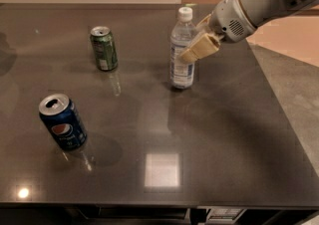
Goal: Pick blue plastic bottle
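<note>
Tool (193,46) at blue plastic bottle (182,72), glossy dark table (229,139)

The table (209,139) is a dark, smooth slab, polished enough to throw back a bright square of light at lower centre. The blue plastic bottle (182,73) is clear and glossy. The green can (104,48), upper left, and the Pepsi can (64,123), lower left, are shiny printed metal. The gripper (193,46), upper right against the bottle, looks matt beige.
</note>
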Motion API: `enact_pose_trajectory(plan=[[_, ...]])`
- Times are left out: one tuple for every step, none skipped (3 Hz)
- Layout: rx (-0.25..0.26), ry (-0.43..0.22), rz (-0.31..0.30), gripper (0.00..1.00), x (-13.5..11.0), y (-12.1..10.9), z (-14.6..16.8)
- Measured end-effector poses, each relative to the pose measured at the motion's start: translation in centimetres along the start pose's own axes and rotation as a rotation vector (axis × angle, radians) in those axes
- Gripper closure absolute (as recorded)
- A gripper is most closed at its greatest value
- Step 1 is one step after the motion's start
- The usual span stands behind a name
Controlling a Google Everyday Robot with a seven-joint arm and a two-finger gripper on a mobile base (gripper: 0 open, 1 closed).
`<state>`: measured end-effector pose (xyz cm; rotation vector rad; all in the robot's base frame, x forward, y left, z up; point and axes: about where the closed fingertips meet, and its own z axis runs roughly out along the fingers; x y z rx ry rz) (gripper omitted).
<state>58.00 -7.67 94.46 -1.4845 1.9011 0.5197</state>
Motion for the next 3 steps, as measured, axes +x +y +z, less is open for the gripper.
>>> enact_pose_trajectory(plan=[[-0.013, -0.014, -0.021, 1.00, -1.1, 0.1, -2.4], [-0.025, -0.058, -0.095, 1.00, -3.6, 0.8, -7.1], [-0.026, -0.060, -0.099, 1.00, -3.8, 0.9, -7.2]])
